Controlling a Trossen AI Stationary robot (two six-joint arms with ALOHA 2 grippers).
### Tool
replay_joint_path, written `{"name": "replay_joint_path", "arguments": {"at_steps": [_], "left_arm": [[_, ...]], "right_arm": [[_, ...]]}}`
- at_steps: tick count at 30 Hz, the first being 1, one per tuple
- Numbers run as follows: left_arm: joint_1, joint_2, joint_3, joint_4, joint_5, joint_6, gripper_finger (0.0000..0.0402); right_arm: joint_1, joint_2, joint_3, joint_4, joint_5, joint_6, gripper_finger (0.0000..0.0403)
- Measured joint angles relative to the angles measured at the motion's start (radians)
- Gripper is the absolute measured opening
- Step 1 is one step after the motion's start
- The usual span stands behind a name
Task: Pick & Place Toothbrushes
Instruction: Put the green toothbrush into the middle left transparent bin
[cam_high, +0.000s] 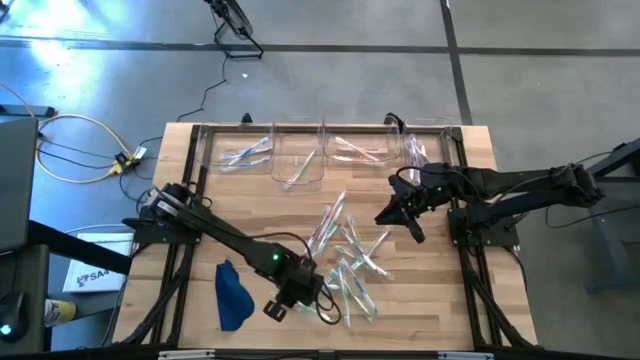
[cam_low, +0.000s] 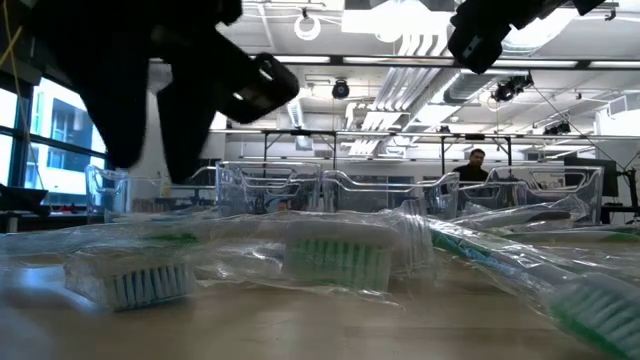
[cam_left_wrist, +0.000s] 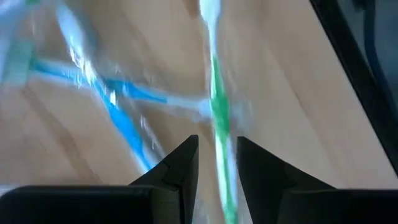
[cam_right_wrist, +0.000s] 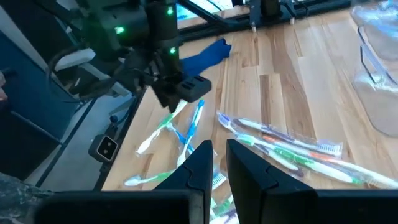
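Note:
Several toothbrushes (cam_high: 345, 255) in clear wrappers lie in a loose pile on the wooden table (cam_high: 430, 300). My left gripper (cam_left_wrist: 217, 146) hangs open, pointing steeply down, over the pile's near left end. A green-handled toothbrush (cam_left_wrist: 214, 93) runs lengthwise under the gap between its fingers, and a blue one (cam_left_wrist: 118, 106) lies beside it. From the right wrist view, the left gripper (cam_right_wrist: 177, 102) stands just above those brushes, apart from them. My right gripper (cam_high: 395, 215) waits shut and empty, raised above the table to the pile's far right (cam_right_wrist: 219, 149).
Several clear plastic bins (cam_high: 300, 155) stand in a row along the table's far edge, some with toothbrushes inside. A dark blue cloth (cam_high: 232, 295) lies near the front left. Bare wood shows at the front right. A person (cam_low: 478, 165) sits in the room beyond.

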Motion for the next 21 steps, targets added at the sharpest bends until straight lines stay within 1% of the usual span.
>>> {"name": "replay_joint_path", "arguments": {"at_steps": [2, 5, 7, 9, 11, 15, 21], "left_arm": [[0.000, 0.002, -0.002, -0.035, 0.000, 0.003, 0.0104], [0.000, 0.012, 0.002, -0.017, -0.011, 0.004, 0.0104], [0.000, 0.014, -0.003, -0.048, -0.013, 0.006, 0.0104], [0.000, 0.028, 0.001, -0.018, -0.004, 0.006, 0.0104], [-0.001, 0.038, -0.001, -0.035, 0.008, 0.006, 0.0104], [-0.001, 0.054, -0.001, -0.016, 0.034, 0.003, 0.0104], [-0.001, 0.056, -0.001, 0.003, 0.034, 0.003, 0.0104]], "right_arm": [[0.000, 0.000, 0.000, -0.004, 0.001, -0.001, 0.0039], [0.000, 0.000, 0.000, -0.015, 0.000, -0.001, 0.0039], [0.000, 0.000, 0.000, -0.018, 0.002, -0.002, 0.0039], [0.000, 0.000, 0.000, -0.024, 0.001, -0.001, 0.0039], [0.000, 0.000, 0.000, -0.024, 0.001, -0.001, 0.0039], [0.000, 0.000, 0.000, -0.026, 0.001, -0.001, 0.0039], [0.000, 0.000, 0.000, -0.028, 0.001, -0.003, 0.0039]]}}
